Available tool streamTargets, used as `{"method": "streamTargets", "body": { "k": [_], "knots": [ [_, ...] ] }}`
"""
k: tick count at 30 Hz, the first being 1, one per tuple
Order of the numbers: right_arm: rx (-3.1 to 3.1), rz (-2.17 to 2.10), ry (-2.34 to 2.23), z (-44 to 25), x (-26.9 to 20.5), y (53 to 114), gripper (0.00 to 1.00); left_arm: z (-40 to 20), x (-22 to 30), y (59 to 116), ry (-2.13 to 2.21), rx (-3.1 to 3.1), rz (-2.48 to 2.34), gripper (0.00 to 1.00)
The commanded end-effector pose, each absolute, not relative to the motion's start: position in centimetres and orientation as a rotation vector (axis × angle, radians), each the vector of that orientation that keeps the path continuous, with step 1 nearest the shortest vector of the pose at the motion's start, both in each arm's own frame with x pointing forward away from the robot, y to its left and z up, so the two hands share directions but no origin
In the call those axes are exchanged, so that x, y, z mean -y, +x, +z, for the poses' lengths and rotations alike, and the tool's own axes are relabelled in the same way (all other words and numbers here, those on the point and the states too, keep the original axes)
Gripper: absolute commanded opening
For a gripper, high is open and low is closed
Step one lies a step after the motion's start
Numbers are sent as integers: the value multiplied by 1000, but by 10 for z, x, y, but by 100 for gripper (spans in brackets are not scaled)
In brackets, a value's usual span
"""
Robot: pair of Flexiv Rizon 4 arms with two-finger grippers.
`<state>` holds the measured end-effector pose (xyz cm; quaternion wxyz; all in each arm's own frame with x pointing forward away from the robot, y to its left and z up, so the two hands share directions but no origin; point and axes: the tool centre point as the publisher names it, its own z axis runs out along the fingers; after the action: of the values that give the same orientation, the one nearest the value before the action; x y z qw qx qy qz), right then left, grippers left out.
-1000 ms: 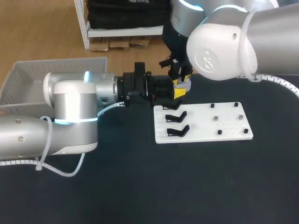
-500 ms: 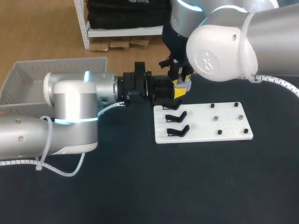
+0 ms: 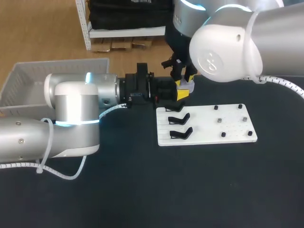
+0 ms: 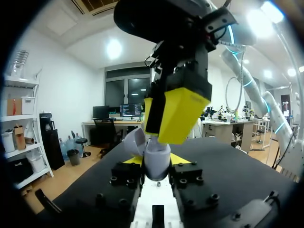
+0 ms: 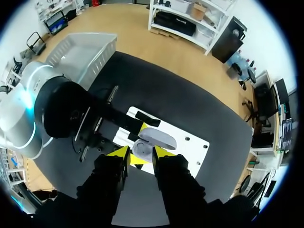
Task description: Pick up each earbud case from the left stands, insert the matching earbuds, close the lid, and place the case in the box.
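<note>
Black tabletop (image 3: 142, 199) carries a white plastic basket (image 3: 28, 76) well behind my left arm and a flat white board (image 3: 237, 137) with black clip-shaped stands (image 3: 180, 133) and small dark pegs (image 3: 223, 134), just beside and below both tools.

Left gripper (image 3: 179, 95) lies level, pointing across the table. Its yellow tips pinch a pale lilac earbud case (image 4: 156, 161) from two sides, above the board's far left corner. The case has its mouth turned up and its oblong lid (image 5: 157, 137) hinged open, tilted off to one side of the body. I cannot settle the body's long axis.

Right gripper (image 5: 141, 153) points straight down, directly over the open mouth. I cannot tell whether it holds anything.
</note>
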<state>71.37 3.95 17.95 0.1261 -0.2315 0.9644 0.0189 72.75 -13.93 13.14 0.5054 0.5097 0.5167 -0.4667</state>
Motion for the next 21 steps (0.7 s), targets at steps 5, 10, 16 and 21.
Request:
{"method": "streamTargets", "body": {
  "k": [5, 10, 16, 21],
  "knots": [
    [-2745, 128, -598, 205, -41, 722, 27, 130, 139, 725, 1222, -1243, -1119, 0],
    [-2695, 200, -407, 209, -43, 755, 31, 130, 139, 725, 1222, -1243, -1119, 0],
    [-2707, 205, -261, 196, -36, 788, 36, 130, 139, 725, 1222, -1243, -1119, 0],
    [-2745, 158, -229, 176, -29, 790, 35, 130, 139, 725, 1222, -1243, -1119, 0]
  ]
}}
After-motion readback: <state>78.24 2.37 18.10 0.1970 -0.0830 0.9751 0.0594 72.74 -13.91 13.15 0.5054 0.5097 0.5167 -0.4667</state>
